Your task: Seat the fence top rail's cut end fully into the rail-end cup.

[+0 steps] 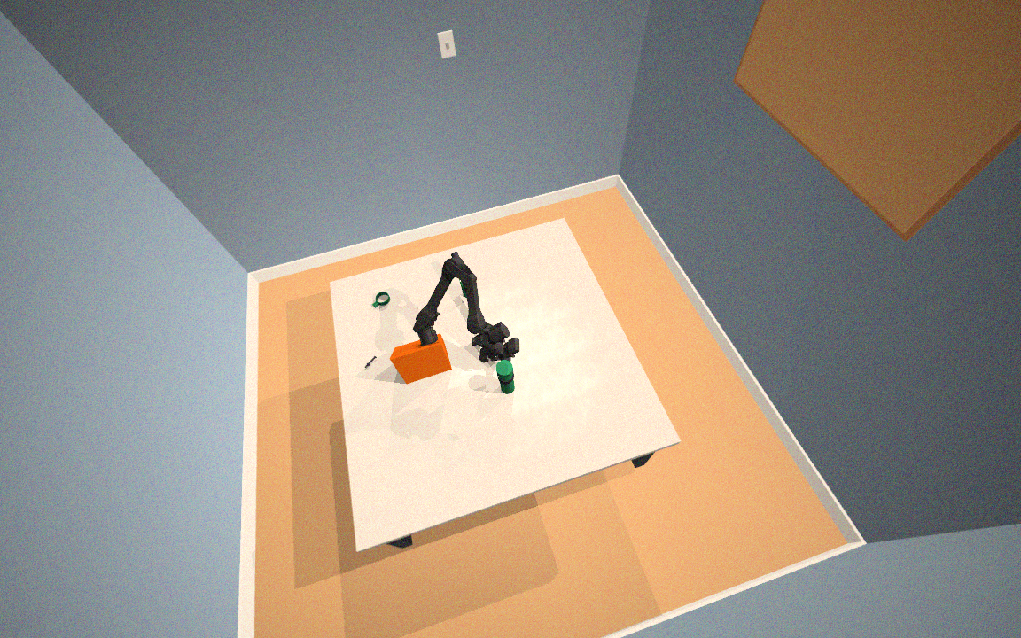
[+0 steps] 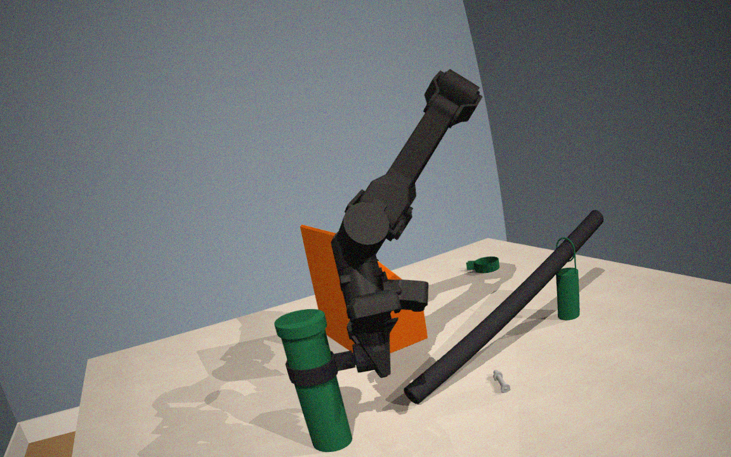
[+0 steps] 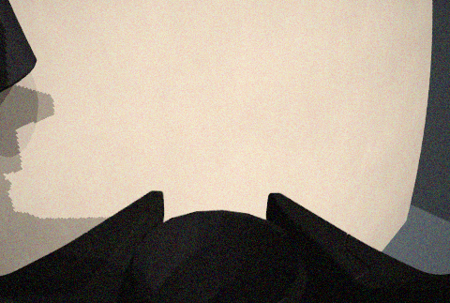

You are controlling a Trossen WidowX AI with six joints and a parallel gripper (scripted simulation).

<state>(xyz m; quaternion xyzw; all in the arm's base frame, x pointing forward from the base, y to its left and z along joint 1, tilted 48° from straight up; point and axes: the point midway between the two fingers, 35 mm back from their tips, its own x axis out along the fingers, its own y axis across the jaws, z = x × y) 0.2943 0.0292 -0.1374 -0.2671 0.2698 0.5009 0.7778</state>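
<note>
My gripper [image 1: 496, 356] [image 2: 378, 364] [image 3: 216, 204] is shut on the black rail-end cup [image 2: 363, 358] [image 3: 216, 256]. The cup joins the black brace band [image 2: 311, 374] around the upper part of the big green post [image 1: 506, 382] [image 2: 324, 417], below its cap [image 2: 301, 324]. The black rail [image 2: 499, 322] [image 3: 18, 47] slants through the wire loop above the small green post [image 2: 568, 295]. Its lower end is close to the table, right of my fingers in the exterior view and apart from the cup. The cup's mouth is not clearly visible.
An orange block [image 1: 423, 361] [image 2: 322, 284] stands at the arm's base. A green ring clamp [image 1: 378, 295] [image 2: 486, 264] and a small grey bolt [image 2: 500, 381] lie on the table [image 1: 562, 444] [image 2: 641, 369]. A small dark thing [image 1: 370, 362] lies beyond the block.
</note>
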